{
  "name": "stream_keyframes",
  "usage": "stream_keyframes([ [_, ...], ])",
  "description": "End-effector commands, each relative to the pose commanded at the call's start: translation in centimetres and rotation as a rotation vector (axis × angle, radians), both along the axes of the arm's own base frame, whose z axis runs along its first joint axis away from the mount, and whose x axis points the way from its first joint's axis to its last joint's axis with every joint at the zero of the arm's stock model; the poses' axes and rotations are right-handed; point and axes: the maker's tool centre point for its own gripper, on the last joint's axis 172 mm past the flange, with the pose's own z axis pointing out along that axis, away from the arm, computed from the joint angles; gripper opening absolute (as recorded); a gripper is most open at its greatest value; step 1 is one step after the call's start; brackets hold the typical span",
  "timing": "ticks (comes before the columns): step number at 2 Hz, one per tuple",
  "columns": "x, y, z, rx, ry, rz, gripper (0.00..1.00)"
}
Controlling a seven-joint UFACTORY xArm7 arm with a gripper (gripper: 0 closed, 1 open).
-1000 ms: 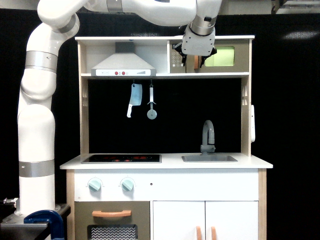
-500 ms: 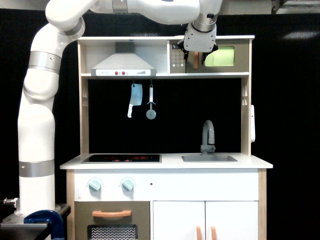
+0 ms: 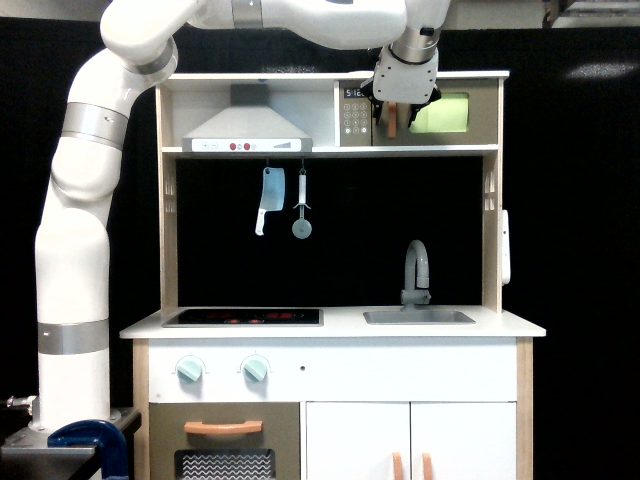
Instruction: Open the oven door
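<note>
The oven door point(image 3: 483, 112) sits in the top right of the toy kitchen, flush with its frame. It is grey-brown, with a lime-green window point(image 3: 450, 112) and a short vertical orange handle point(image 3: 391, 122). My gripper point(image 3: 404, 100) points at the door's left part, right in front of the handle's upper end, and hides that end. Dark fingertips point(image 3: 433, 97) show wide apart on either side of the gripper body, so it looks open. I cannot tell whether it touches the handle.
A keypad panel point(image 3: 354, 116) is left of the handle and a range hood point(image 3: 246, 130) further left. A toy cleaver point(image 3: 268, 198) and pizza cutter point(image 3: 303, 214) hang below the shelf. Faucet point(image 3: 416, 268), sink point(image 3: 418, 316) and hob point(image 3: 243, 317) are on the counter.
The gripper has risen a little and shifted to the exterior view's right, closer to the door. More of the orange handle now shows below it.
</note>
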Motion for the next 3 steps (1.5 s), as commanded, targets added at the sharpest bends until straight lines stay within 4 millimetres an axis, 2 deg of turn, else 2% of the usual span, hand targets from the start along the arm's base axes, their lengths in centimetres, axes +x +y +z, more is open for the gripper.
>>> stream_keyframes([
  [1, -0.2, -0.5, 0.0, 0.0, 0.0, 0.0, 0.0],
  [3, 1.7, -5.4, -0.5, 0.0, 0.0, 0.0, 0.0],
])
